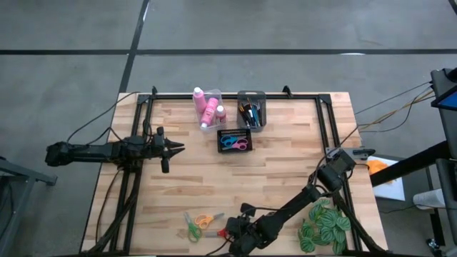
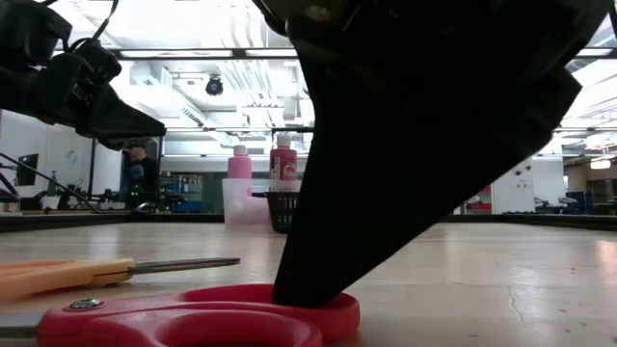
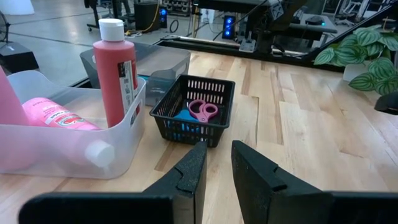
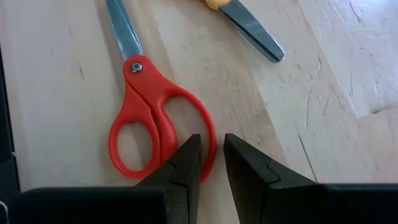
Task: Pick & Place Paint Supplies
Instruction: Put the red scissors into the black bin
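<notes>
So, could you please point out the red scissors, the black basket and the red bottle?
Red scissors [image 4: 144,93], right wrist view, on the handle below the pivot.
Black basket [image 3: 186,127], left wrist view, on its front wall.
Red bottle [image 3: 112,78], left wrist view, on its body.

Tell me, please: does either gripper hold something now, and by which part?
Nothing is held. The right gripper stands over one handle loop of the red scissors, which lie flat on the table. The left gripper is empty, facing the black basket.

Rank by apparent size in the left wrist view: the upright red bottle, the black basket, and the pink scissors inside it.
1. Black basket
2. Upright red bottle; the two look close, so their order is unsure.
3. Pink scissors, clearly smallest.
</notes>
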